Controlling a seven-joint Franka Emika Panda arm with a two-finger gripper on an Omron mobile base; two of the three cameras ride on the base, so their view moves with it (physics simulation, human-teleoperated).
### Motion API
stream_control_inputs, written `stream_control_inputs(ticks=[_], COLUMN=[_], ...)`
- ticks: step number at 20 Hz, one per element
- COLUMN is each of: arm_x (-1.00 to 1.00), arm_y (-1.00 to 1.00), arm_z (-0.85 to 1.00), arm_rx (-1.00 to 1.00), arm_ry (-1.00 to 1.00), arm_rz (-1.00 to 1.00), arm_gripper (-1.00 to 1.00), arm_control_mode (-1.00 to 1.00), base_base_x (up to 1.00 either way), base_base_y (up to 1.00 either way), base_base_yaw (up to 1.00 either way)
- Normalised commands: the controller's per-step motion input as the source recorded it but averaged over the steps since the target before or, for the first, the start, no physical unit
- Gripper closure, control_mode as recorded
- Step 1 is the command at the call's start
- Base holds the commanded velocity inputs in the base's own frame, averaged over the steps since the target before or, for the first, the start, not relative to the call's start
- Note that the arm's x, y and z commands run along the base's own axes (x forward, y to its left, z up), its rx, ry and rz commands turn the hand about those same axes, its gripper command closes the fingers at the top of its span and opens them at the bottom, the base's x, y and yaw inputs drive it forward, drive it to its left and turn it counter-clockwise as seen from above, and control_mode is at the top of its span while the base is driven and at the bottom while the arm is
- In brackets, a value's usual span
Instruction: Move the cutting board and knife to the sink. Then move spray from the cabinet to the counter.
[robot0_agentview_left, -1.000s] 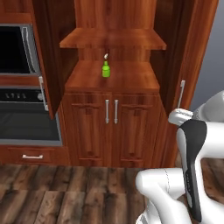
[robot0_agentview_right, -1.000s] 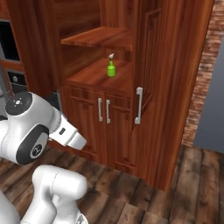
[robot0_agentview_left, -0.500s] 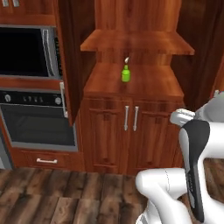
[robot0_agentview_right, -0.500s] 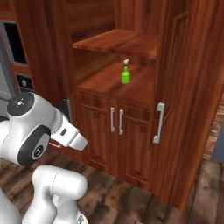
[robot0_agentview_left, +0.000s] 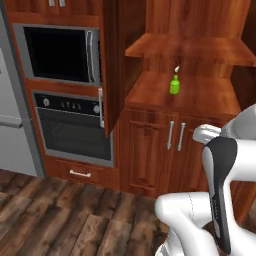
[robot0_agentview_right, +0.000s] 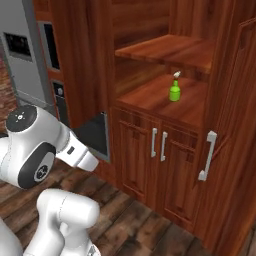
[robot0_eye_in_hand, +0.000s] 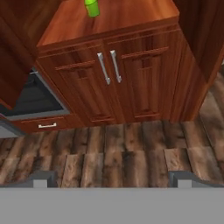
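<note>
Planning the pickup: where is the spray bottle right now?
The spray stands upright in the cabinet niche, on the ledge above the double doors, under the upper shelf, right of the oven column.

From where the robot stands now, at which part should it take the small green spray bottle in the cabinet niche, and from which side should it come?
Grip the small green spray bottle around its round body, below the narrow neck and whitish trigger. It stands upright and alone on the reddish-brown wooden cabinet's lower shelf, with another shelf close above, so probably come level from the open front, not from above. The hand is open and points low at the doors.
</note>
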Motion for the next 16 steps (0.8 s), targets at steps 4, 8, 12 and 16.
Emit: stream_control_inputs(ticks=[4,8,12,16], arm_x=[0.0,0.0,0.0,0.0], arm_y=[0.0,0.0,0.0,0.0], arm_z=[0.0,0.0,0.0,0.0], arm_rx=[0.0,0.0,0.0,0.0], arm_ry=[0.0,0.0,0.0,0.0], arm_rz=[0.0,0.0,0.0,0.0], arm_gripper=[-1.0,-1.0,-1.0,-1.0], arm_control_mode=[1.0,1.0,1.0,1.0], base_base_x=[0.81,1.0,0.71,0.07], base_base_y=[0.0,0.0,0.0,0.04], base_base_yaw=[-0.05,-0.27,-0.1,-0.01])
